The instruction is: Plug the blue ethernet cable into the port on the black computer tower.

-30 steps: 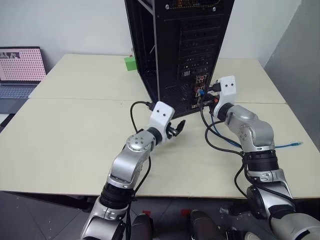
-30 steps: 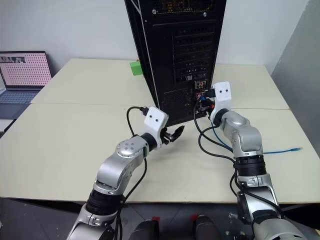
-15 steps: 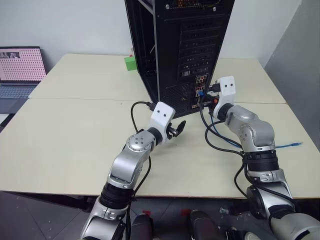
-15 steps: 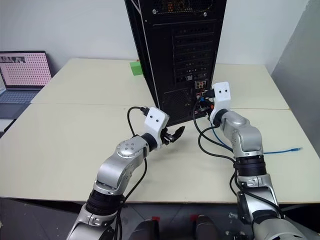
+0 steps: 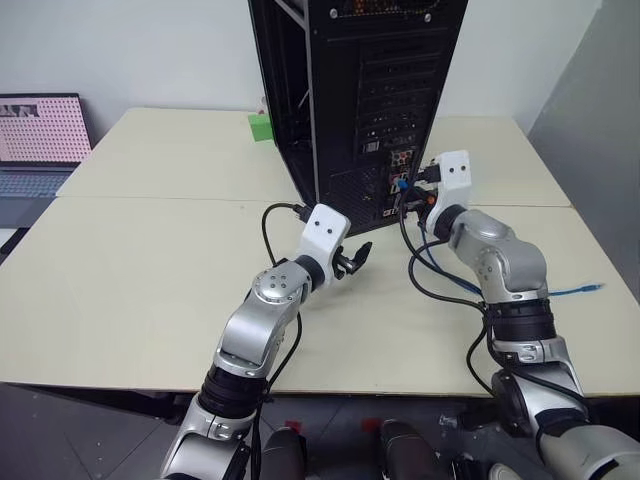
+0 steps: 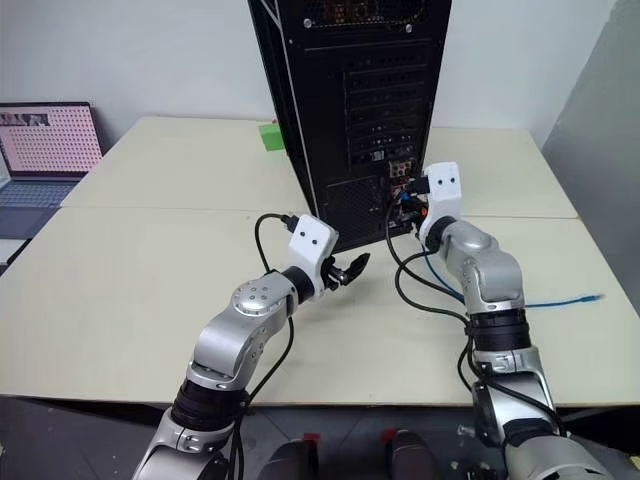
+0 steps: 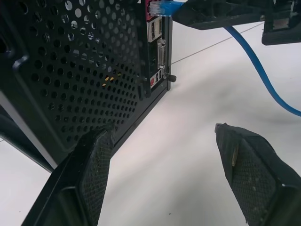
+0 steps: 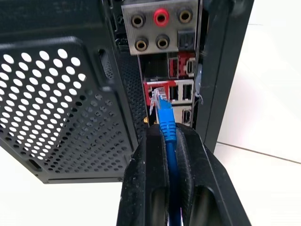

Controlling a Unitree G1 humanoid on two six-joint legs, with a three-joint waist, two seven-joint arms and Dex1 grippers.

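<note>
A black computer tower [image 5: 360, 100] stands upright near the middle of a pale counter [image 5: 150, 260], its rear face turned toward the robot. The right claw [image 8: 170, 136] is clamped on the blue ethernet cable [image 8: 165, 117] just behind its clear-blue plug, which sits at the mouth of the port [image 8: 153, 96] in the connector cluster low on the tower's back; whether the plug is fully seated cannot be told. From the claw the cable droops to the counter and trails off to the robot's right, its far plug [image 5: 596, 288] lying near the counter's right edge. The left claw [image 5: 355, 257] hangs with its fingers [image 7: 94, 165] spread apart and holding nothing, just in front of the tower's lower perforated panel [image 7: 70, 70], well above the counter surface. Open counter stretches wide to the left of the tower and in front of it, and a seam crosses the counter from side to side. A small green block [image 5: 260, 126] sits behind the tower's left side, and a laptop [image 5: 40, 140] stands open beyond the counter's left edge.
</note>
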